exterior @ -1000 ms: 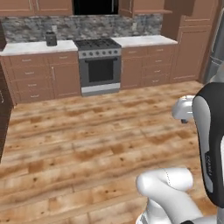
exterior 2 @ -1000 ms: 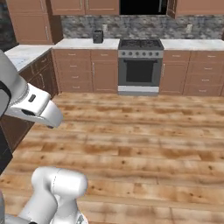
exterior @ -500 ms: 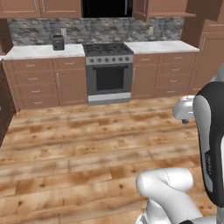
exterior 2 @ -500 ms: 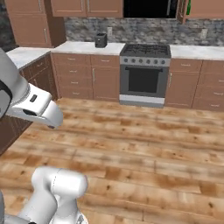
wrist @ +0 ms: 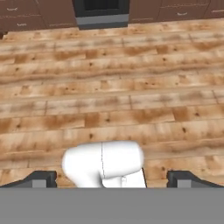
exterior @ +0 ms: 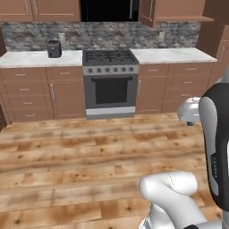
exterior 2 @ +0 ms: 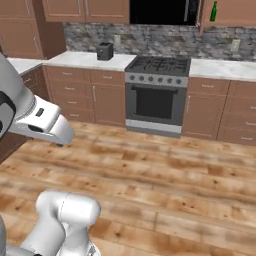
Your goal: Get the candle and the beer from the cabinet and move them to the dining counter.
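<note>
The beer (exterior 2: pixel 214 11) is a dark green bottle standing inside the cabinet (exterior 2: pixel 232 15), the brown wall cabinet to the upper right of the stove. The cabinet's door hangs open. From the left base view the same cabinet (exterior: pixel 176 9) shows its open door and a shelf edge. The candle and the dining counter are out of view. My gripper (wrist: pixel 113 180) is open, its dark fingertips (wrist: pixel 41 179) wide apart and pointed down at the wooden floor, far from the cabinet, with no object between them.
A steel stove (exterior: pixel 109 78) stands against the far wall, with a dark microwave (exterior 2: pixel 160 11) above it. A black toaster (exterior: pixel 54 48) sits on the marble worktop (exterior: pixel 31 58) left of the stove. Brown drawers line the wall, with wooden floor (exterior: pixel 67 156) in front.
The whole picture has shifted: the base has driven closer to the stove wall, which now looks larger. The gripper has stayed open.
</note>
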You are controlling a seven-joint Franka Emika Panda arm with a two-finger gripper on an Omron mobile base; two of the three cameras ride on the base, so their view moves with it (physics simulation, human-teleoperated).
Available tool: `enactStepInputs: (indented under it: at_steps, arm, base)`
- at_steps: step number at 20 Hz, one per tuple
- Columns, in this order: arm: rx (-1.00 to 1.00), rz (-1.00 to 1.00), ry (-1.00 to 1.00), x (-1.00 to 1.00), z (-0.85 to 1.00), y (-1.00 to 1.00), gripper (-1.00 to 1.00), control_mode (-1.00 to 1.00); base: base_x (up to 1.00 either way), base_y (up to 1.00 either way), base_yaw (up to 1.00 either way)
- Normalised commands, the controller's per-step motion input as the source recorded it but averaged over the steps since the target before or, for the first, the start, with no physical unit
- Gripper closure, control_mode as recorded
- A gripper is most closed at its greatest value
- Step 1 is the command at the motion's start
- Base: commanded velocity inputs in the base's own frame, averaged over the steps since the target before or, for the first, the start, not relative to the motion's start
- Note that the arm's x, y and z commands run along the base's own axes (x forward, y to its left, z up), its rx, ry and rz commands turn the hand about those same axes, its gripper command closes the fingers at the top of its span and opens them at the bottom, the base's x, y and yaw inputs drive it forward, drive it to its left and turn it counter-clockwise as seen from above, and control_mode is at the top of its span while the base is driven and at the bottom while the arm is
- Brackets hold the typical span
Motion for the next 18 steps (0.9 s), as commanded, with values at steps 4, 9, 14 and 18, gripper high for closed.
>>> enactStepInputs:
  at_steps: [4,9,14,18]
  arm:
    - [0.00,0.00,0.00,0.00,0.00,0.00,-1.00,1.00]
    - [0.00,0.00,0.00,0.00,0.00,0.00,-1.00,1.00]
    - [0.00,0.00,0.00,0.00,0.00,0.00,-1.00,1.00]
    - [0.00,0.00,0.00,0.00,0.00,0.00,-1.00,1.00]
  base:
    - [0.95,-0.24,0.01]
    - [1.00,-0.25,0.00]
    - [0.97,-0.54,0.00]
    - [0.70,-0.95,0.00]
